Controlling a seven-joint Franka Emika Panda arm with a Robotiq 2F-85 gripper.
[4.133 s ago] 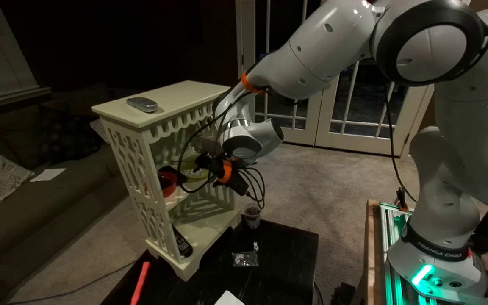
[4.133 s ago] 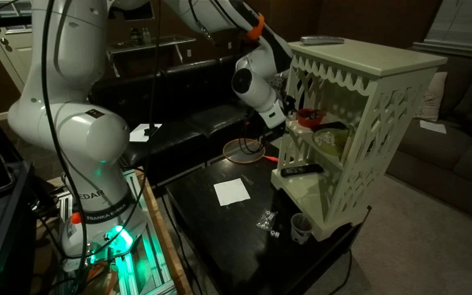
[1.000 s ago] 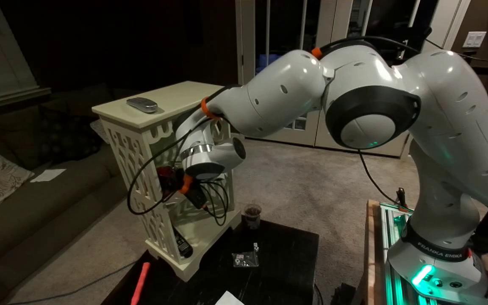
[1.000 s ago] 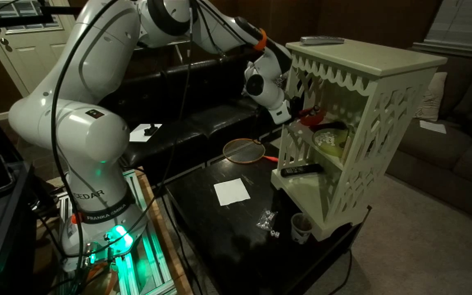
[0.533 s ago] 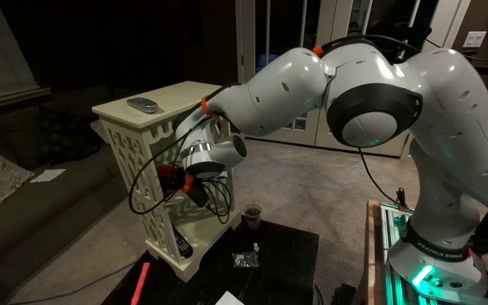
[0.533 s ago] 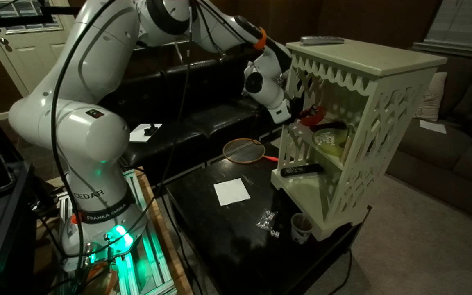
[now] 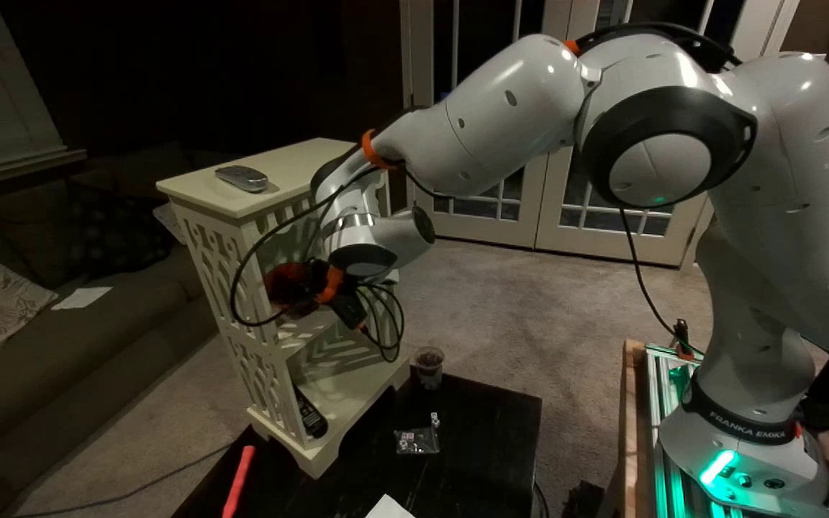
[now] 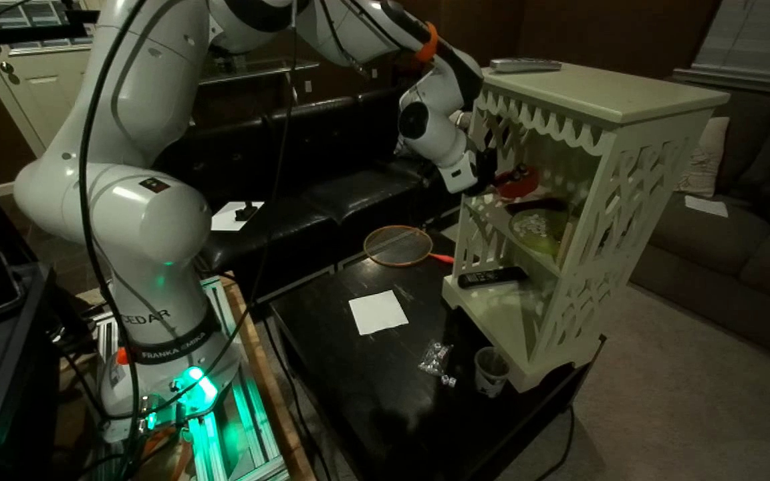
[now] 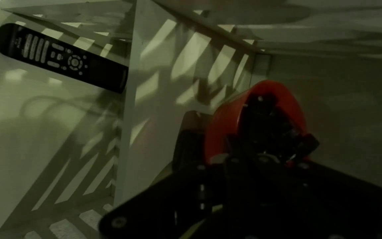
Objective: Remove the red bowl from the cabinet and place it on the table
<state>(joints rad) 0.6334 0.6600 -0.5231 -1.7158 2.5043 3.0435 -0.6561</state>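
Note:
The red bowl [image 8: 523,188], with dark things inside, tilts in the upper compartment of the cream-white cabinet [image 8: 632,97]. It appears raised off the shelf. My gripper [image 9: 239,143] is shut on the near side of its rim; the bowl's red wall shows left of the dark fingers in the wrist view. The gripper and arm partly cover the bowl [image 7: 286,282] in an exterior view. Below, the cabinet stands on the black table [image 8: 351,364].
A green dish [image 8: 537,230] of white bits shares the bowl's shelf. A black remote [image 9: 61,59] lies on the lower shelf, a silver one on top. The table bears a cup [image 8: 492,372], small bag [image 8: 434,359], white paper [image 8: 378,312] and racket [image 8: 398,246]. The cabinet's lattice side and scalloped trim are close.
Since the earliest frames my gripper has moved to the bowl and closed on it. Over the last half second the bowl has risen with the gripper and shifted toward the green dish's side.

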